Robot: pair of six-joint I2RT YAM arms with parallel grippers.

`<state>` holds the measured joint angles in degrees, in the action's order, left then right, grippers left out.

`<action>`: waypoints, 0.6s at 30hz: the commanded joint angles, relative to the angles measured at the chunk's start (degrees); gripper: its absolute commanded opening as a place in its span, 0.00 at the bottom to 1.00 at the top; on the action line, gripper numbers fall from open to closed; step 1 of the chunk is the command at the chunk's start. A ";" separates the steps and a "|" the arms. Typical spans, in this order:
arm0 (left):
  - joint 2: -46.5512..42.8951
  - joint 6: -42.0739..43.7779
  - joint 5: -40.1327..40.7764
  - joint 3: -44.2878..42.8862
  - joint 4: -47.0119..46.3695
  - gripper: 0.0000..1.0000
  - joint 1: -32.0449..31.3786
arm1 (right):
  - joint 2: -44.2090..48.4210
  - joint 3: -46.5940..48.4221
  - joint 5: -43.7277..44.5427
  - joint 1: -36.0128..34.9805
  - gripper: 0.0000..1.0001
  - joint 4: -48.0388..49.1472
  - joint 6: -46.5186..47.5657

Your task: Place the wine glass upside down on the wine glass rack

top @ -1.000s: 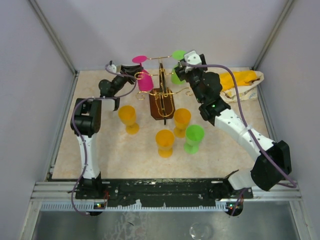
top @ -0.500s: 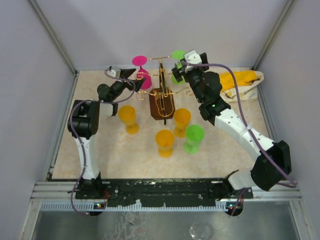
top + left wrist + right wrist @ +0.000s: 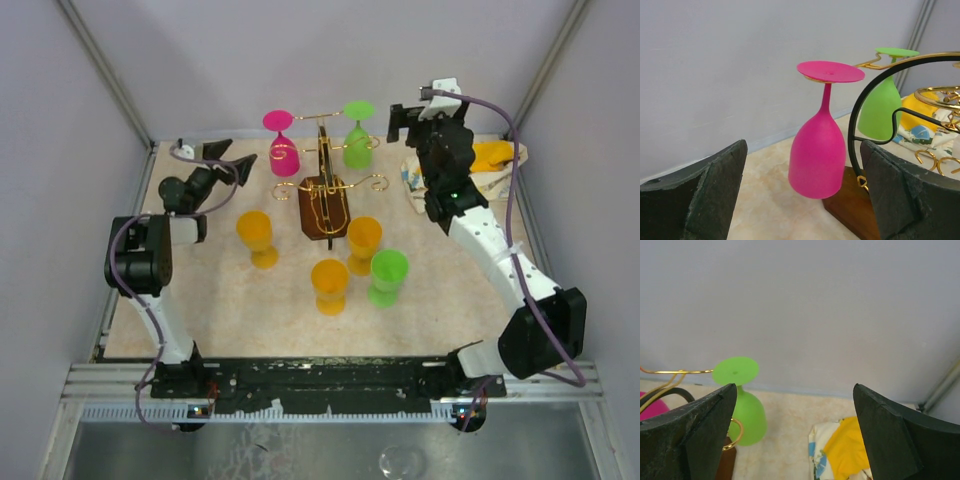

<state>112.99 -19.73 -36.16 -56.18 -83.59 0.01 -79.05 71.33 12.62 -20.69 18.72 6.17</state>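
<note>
While the pink wine glass (image 3: 817, 155) hangs upside down on the left side of the wine glass rack (image 3: 323, 205), its flat foot resting on top of a gold wire arm and its bowl pointing down above the table (image 3: 250, 310), a green wine glass (image 3: 747, 415) hangs the same way from an arm on the rack's right side. Both glasses sit near the top of the central post, one on each side, and neither is touched by a hand. The rack's dark brown wooden base stands on the table toward the rear middle, with curled gold arm ends showing lower down on both sides. The left hand (image 3: 228, 157) is to the left of the rack and apart from the pink glass; in the left wrist view its two dark fingers (image 3: 700, 200) are spread wide with nothing between them, and the pink glass is seen beyond the gap. The right hand (image 3: 402, 120) is held high to the right of the rack, apart from the green glass, and the right wrist view shows its fingers (image 3: 900, 435) likewise spread wide and holding nothing. In front of the rack four more glasses stand upright on the table: an orange glass (image 3: 255, 235) at the left, a second orange glass (image 3: 364, 240) just in front of the base, a third orange glass (image 3: 330, 283) nearer the arms, and an upright green glass (image 3: 388, 275) beside it on the right. A yellow and white cloth bag (image 3: 845, 450) lies at the rear right of the table, below the right hand.
</note>
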 commanded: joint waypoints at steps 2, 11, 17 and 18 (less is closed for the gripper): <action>-7.87 5.22 1.73 -0.98 13.49 0.99 1.57 | 2.76 3.44 10.33 0.21 0.99 -4.57 0.25; -16.95 8.72 5.25 -11.25 42.74 0.99 1.71 | 5.10 8.47 11.66 3.57 0.99 -28.03 -5.57; -23.89 11.60 6.28 -12.30 58.12 0.99 1.70 | 7.25 7.87 9.89 6.70 0.99 -39.19 -10.30; -24.97 12.27 6.51 -12.19 61.17 0.99 1.76 | 7.43 7.93 9.37 7.37 0.99 -40.46 -11.26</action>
<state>92.09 -10.79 -30.96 -66.46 -36.86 1.65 -74.37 77.06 22.76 -15.77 -13.06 -0.43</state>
